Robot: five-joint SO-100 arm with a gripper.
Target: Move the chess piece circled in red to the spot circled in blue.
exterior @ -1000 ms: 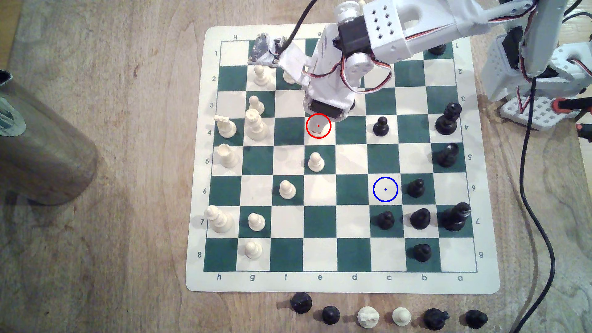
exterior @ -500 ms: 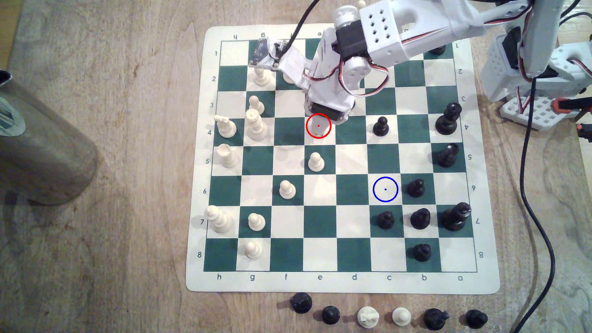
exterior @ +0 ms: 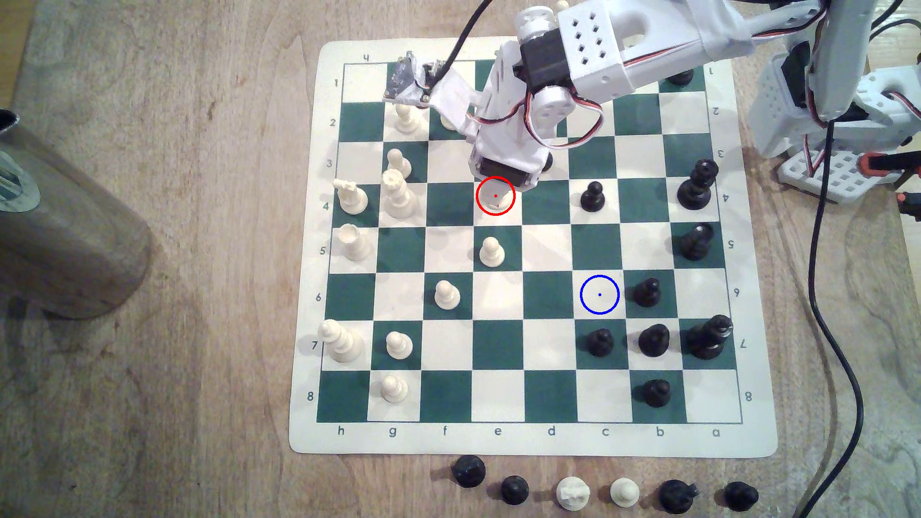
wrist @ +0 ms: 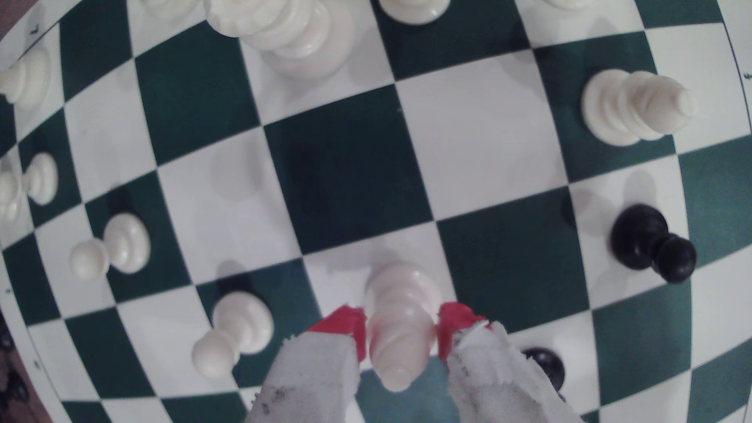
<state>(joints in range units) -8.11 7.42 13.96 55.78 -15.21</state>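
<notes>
The cream-white chess piece (exterior: 500,200) stands inside the red ring on a white square of the board mat (exterior: 548,443), mostly hidden under my wrist. In the wrist view this chess piece (wrist: 401,325) sits between my two red-tipped fingers, which press on both of its sides; its ringed body narrows to a blurred, tapered top. My gripper (exterior: 498,192) (wrist: 401,325) is shut on it. I cannot tell whether its base rests on the mat. The spot (exterior: 599,294), a white square with a blue ring, lies bare toward the exterior view's lower right.
A white pawn (exterior: 491,251) stands one square below the gripper, and a black pawn (exterior: 592,196) two squares to its right. Black pieces (exterior: 647,292) (exterior: 599,341) border the spot. Captured pieces (exterior: 573,493) line the table below the mat. A metal cylinder (exterior: 65,224) stands at the left.
The wrist has barely moved. The piece stays within the red ring.
</notes>
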